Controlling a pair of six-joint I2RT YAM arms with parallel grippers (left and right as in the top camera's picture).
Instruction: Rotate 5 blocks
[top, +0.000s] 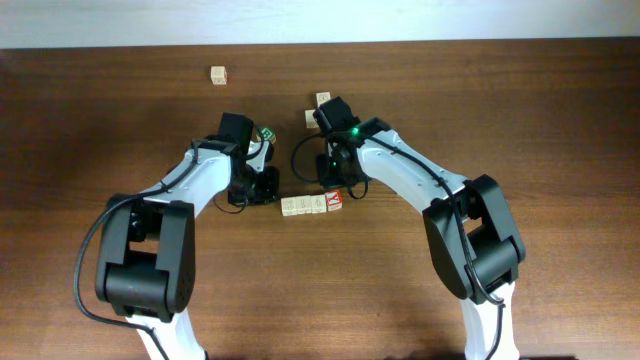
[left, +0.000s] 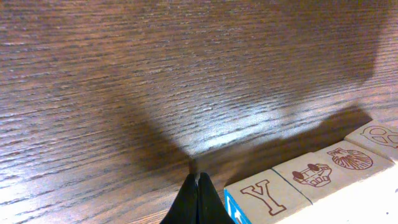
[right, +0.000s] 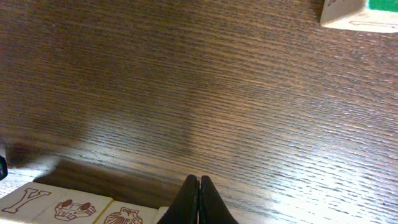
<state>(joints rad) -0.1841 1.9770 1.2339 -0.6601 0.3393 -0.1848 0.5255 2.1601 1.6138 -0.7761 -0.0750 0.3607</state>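
Two closed, empty grippers: left gripper (left: 198, 194) and right gripper (right: 199, 194), fingertips pressed together, sit low near the row of blocks (top: 305, 206) at centre of the overhead frame, on the table (top: 560, 120).

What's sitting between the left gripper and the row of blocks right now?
Nothing. In the left wrist view, only a thin strip of bare table separates the shut left gripper from the nearest block, the Y block.
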